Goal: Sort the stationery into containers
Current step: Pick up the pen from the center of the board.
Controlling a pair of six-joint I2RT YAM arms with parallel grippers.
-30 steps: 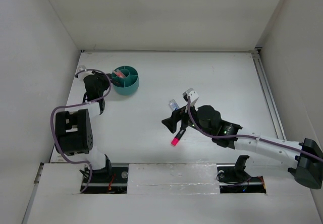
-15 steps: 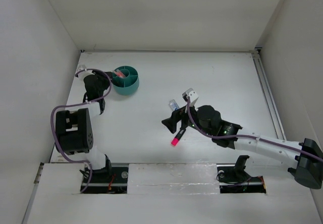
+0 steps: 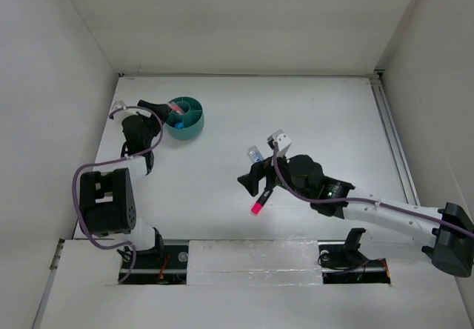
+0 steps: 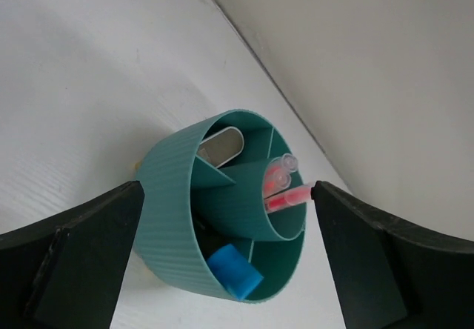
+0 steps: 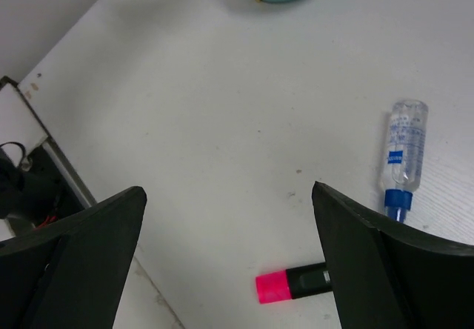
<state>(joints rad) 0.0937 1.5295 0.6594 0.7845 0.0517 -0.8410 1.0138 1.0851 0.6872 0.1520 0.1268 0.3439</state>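
My left jaws gape apart, framing the teal tub. Right jaws apart too; the pink highlighter lies on the counter, black end perhaps under one.

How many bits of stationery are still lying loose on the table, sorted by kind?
pink highlighter with a black body: 1
clear tube with a blue cap: 1
Total: 2
Items already inside the teal tub are not counted.
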